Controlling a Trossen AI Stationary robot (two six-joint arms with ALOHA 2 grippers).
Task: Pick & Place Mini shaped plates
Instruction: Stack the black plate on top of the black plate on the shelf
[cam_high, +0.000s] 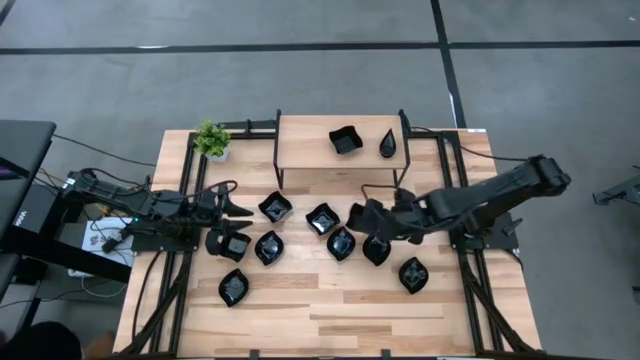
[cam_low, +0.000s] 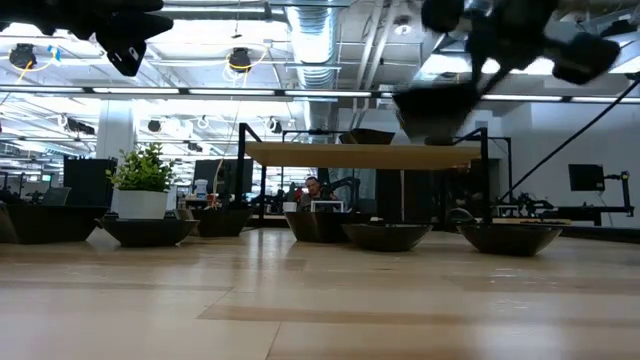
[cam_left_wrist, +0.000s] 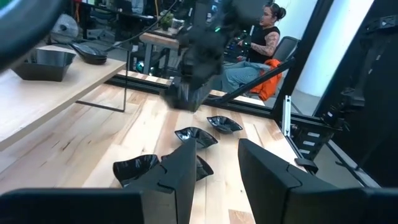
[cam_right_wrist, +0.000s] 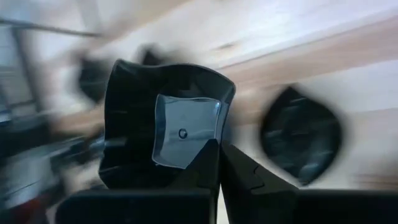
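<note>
Several glossy black mini plates lie on the wooden table (cam_high: 330, 300), among them ones at the middle (cam_high: 322, 217), the left (cam_high: 233, 288) and the right (cam_high: 413, 274). Two more (cam_high: 345, 140) (cam_high: 388, 144) rest on the raised wooden shelf (cam_high: 310, 150). My right gripper (cam_high: 362, 218) is shut on a wavy-edged square plate (cam_right_wrist: 165, 130), held above the table in the low view (cam_low: 435, 105). My left gripper (cam_left_wrist: 214, 177) is open and empty above the table's left side (cam_high: 238, 205). My right gripper pinches the square plate's rim (cam_right_wrist: 210, 148) at one edge between its two fingers (cam_right_wrist: 239, 177). The plate is lifted clear of the table, showing just above the shelf in the low view. Its hollow faces the wrist camera.
A small green potted plant (cam_high: 211, 139) stands at the far left corner beside the shelf. Black frame rails (cam_high: 175, 290) run along both table sides. A seated person (cam_left_wrist: 258, 46) shows beyond the table. Bare wood lies along the near edge (cam_high: 330, 325).
</note>
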